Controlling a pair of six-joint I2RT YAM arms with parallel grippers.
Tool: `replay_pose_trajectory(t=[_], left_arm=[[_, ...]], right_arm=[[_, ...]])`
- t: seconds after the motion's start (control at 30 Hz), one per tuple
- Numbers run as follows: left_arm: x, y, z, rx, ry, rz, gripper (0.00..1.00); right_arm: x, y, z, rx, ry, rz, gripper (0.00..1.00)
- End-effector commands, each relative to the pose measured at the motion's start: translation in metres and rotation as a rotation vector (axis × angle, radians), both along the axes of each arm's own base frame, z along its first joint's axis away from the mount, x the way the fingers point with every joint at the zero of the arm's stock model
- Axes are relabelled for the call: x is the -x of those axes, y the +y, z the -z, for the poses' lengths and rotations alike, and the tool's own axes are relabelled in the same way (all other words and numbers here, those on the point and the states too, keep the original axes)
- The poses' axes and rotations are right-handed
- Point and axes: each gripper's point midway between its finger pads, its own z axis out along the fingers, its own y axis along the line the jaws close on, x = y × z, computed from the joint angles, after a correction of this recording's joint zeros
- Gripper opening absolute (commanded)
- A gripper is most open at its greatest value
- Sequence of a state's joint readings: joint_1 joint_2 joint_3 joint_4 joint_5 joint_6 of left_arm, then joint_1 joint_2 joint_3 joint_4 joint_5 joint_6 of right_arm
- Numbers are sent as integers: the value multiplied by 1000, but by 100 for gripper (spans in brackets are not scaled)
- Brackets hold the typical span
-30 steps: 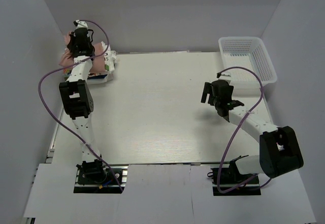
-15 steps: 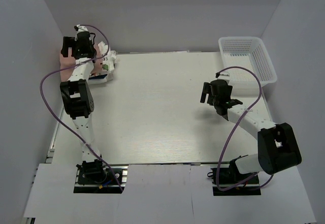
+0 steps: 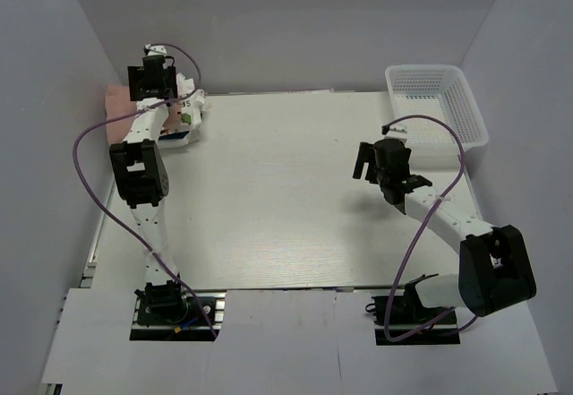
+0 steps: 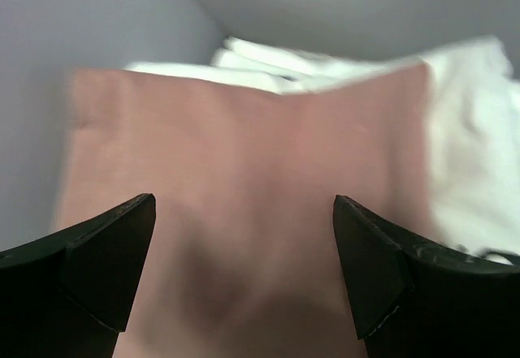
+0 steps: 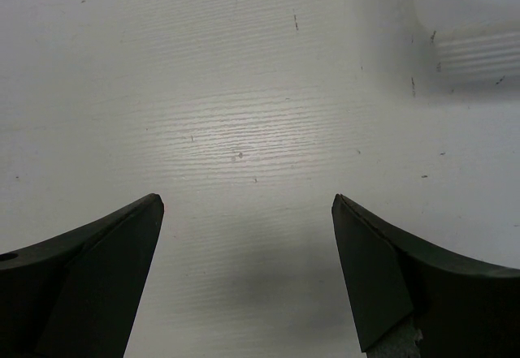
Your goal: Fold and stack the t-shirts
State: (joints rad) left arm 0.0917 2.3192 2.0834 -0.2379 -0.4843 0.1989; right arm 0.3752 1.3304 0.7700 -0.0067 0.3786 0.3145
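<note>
Withdrawing my left gripper (image 4: pixel 244 202), wide open and empty, I am leaving the pink t-shirt (image 4: pixel 244 122) apparently folded, the white t-shirt (image 4: pixel 475 155) still crumpled.

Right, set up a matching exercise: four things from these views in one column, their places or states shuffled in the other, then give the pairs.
1 pink t-shirt
2 white t-shirt
3 basket
4 right gripper

A open above bare table
B far-right corner
C far-left corner
D bunched beside the other shirt, nearer mid-table

Pairs: 1-C, 2-D, 3-B, 4-A
</note>
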Motion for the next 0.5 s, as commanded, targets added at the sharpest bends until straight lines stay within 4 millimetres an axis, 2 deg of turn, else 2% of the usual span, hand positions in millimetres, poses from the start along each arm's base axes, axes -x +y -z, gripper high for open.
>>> replay_pose_trajectory(t=[0.0, 0.03, 0.07, 0.1, 0.2, 0.27, 0.33, 0.4, 0.43, 0.47], left_arm=[[-13, -54, 35, 130, 74, 193, 100], [-13, -61, 50, 154, 103, 226, 100], [-15, -74, 50, 163, 104, 260, 98], [-15, -86, 64, 177, 129, 289, 96], [-15, -100, 75, 173, 151, 303, 95], [-16, -96, 72, 149, 147, 292, 95], [-16, -100, 66, 101, 151, 285, 95], [-17, -101, 50, 69, 128, 283, 95], [-15, -101, 55, 70, 139, 283, 95], [-15, -101, 51, 69, 127, 283, 95]], right_arm=[[-1, -4, -10, -4, -35, 23, 90], [0, -6, -9, 1, -33, 29, 90], [-1, -6, -8, 2, -32, 32, 90], [-1, -6, -8, 3, -32, 30, 90], [-1, -8, -7, 11, -29, 36, 90], [-2, -9, -6, 18, -28, 40, 90], [-1, -10, -5, 23, -26, 41, 90], [-2, -10, -3, 27, -21, 43, 90], [-2, -10, -2, 29, -18, 43, 90], [-2, -9, -1, 26, -14, 38, 90]])
